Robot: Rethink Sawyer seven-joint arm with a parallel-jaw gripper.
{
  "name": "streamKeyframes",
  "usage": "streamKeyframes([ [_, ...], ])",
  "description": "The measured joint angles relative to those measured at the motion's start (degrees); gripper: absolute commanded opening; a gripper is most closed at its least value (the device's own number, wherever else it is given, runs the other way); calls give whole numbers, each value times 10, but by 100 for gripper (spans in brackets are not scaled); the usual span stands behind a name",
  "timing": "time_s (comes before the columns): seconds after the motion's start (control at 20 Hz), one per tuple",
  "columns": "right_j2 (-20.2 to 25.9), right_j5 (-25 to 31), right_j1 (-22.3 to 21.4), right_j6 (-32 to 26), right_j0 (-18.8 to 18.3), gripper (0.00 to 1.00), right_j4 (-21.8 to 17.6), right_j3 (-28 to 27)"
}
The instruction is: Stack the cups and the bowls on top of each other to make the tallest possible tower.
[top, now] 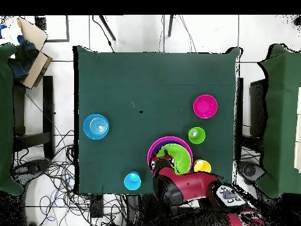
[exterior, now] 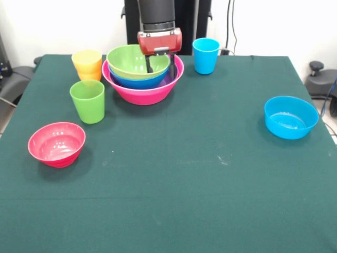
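End effector (exterior: 160, 64) spread, fingers astride rim of green bowl (exterior: 134, 61) in tower (exterior: 143, 79) — nesting step. Next, I judge — fetch red bowl (exterior: 56, 143) from tabletop (exterior: 184, 174).

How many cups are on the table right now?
3, though others may be hidden. The green cup stands near the red-pink bowl. The yellow cup stands behind the green cup. The blue cup stands just beyond the pink bowl.

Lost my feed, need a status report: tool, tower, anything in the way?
Tool down at the nested bowls' rim. Tower: light green bowl in blue in pink. Green cup and yellow cup close beside it.
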Motion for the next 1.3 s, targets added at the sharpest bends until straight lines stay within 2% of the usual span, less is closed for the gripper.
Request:
streamKeyframes([
  [0.5,0,1,10,0,-2,100,6,-10],
  [0.8,1,12,-12,0,2,100,24,-9],
  [1.1,32,86,-102,0,-13,100,64,17],
  [1.2,57,136,-150,0,-31,100,90,29],
  [1.3,69,161,-171,0,-40,100,103,33],
])
